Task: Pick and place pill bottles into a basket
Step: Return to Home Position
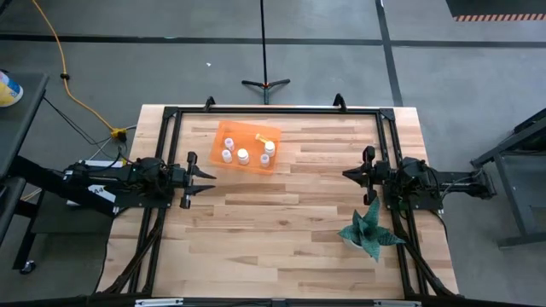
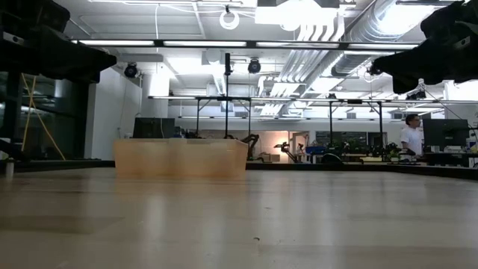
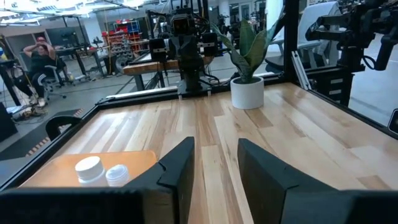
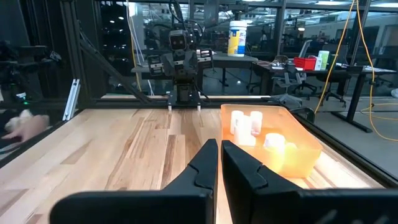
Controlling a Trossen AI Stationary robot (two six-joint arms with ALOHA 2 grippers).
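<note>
The orange tray (image 1: 247,145) sits on the table's far left part. Several small white-capped pill bottles (image 1: 243,155) stand inside it; they also show in the right wrist view (image 4: 245,124) and in the left wrist view (image 3: 90,169). I see no bottle on the bare table. My left gripper (image 1: 205,181) hovers open and empty at the left, just near of the tray. Its fingers stand apart in the left wrist view (image 3: 214,158). My right gripper (image 1: 348,175) hovers shut and empty at the right, pointing toward the tray (image 4: 273,155).
A spiky green plant in a white pot (image 1: 368,230) stands near the table's right edge, near of my right arm. It also shows in the left wrist view (image 3: 247,62). A black frame (image 1: 273,111) runs round the table. A person shows far off in the room (image 2: 409,134).
</note>
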